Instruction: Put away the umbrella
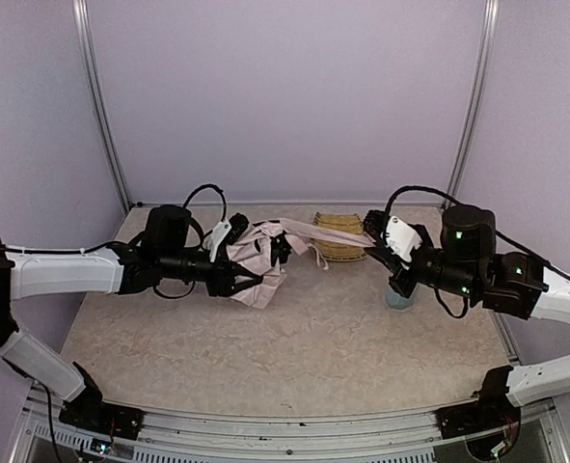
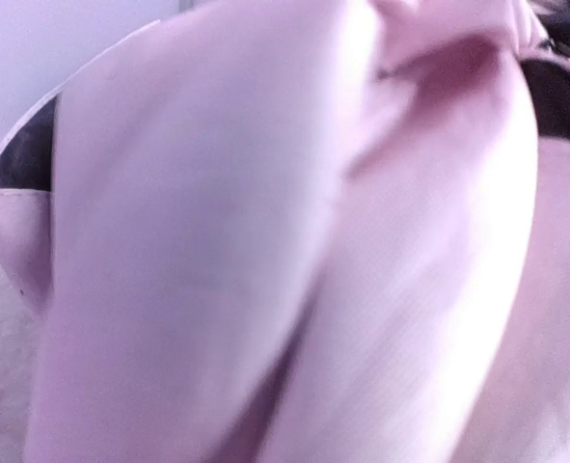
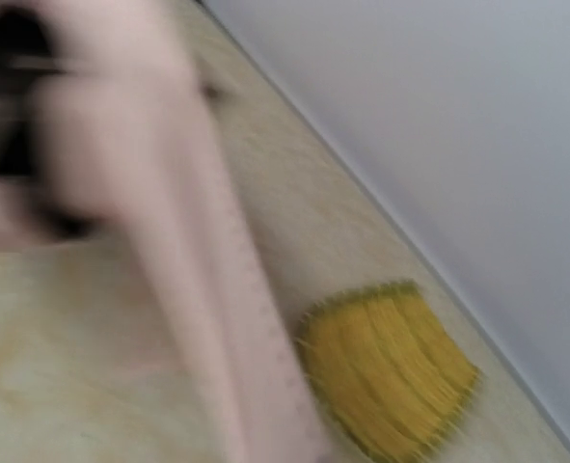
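While both grippers hold it, the umbrella [image 1: 260, 258] is bunched up over the back half of the table [image 1: 294, 338], a bit left of the middle. Its pink cloth is crumpled, with some black showing, and one long pink strip stretches off to the right. The left gripper [image 1: 249, 280] has its jaws partly closed around the crumpled cloth, which fills that wrist's whole view. The right gripper [image 1: 369, 238] is pinched tight on the far end of the strip. Just behind the strip, by the back edge of the table, sits a yellow woven tray [image 1: 340, 236]. A small blue-grey thing [image 1: 398, 299] stands near the right edge, under the right arm.
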Controlling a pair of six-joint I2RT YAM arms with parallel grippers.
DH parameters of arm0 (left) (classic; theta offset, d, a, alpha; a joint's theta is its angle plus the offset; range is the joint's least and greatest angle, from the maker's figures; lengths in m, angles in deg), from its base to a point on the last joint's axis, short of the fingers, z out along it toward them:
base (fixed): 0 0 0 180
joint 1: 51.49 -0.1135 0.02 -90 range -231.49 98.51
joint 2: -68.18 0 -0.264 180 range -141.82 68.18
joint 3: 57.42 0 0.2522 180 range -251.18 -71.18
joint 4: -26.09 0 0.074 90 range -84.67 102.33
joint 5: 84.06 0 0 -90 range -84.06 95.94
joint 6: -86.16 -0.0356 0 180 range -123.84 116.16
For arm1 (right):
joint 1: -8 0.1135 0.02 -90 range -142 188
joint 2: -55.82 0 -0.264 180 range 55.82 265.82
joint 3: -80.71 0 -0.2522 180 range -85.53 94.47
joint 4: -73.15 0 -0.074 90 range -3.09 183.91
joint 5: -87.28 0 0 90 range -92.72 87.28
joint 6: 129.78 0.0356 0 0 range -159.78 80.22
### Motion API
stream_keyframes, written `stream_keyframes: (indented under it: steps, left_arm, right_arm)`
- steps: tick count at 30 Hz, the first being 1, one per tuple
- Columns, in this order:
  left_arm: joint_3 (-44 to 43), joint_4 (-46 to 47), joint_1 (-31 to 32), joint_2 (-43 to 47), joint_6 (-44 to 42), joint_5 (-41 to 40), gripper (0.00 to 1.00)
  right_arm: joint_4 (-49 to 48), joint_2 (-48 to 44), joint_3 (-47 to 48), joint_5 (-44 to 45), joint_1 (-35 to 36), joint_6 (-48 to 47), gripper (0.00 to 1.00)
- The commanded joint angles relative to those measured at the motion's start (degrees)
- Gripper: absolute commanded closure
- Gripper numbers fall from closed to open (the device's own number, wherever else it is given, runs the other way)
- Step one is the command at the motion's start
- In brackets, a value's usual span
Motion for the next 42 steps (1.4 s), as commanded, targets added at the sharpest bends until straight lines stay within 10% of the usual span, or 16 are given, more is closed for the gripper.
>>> stream_keyframes:
  steps: [1,10,18,31,34,42]
  left_arm:
    - [-8.86,0.45,-4.66,-8.82,8.51,-9.78,1.0]
    - [-24.84,-6.14,-7.63,-21.28,6.23,-19.58,1.0]
    - [-20.06,0.58,-5.91,-9.92,5.5,-12.21,1.0]
    - [-14.3,-2.03,13.2,5.02,-19.6,-44.11,1.0]
    - [-15.64,-2.71,13.61,5.19,-21.81,-47.26,1.0]
    - [-20.06,-4.64,14.31,4.53,-26.82,-47.13,1.0]
  right_arm:
    - [-5.96,2.34,0.32,1.96,10.79,-4.82,1.0]
    - [-15.97,15.25,-4.34,6.15,23.65,-12.69,1.0]
    - [-34.35,21.58,-16.04,8.02,21.76,-11.35,0.99]
    - [-34.47,24.03,-14.45,11.81,19.98,-3.31,0.45]
    - [-34.63,21.45,-17.42,13.38,20.07,0.39,0.02]
    - [-31.18,9.3,-21.71,3.86,19.47,8.61,0.0]
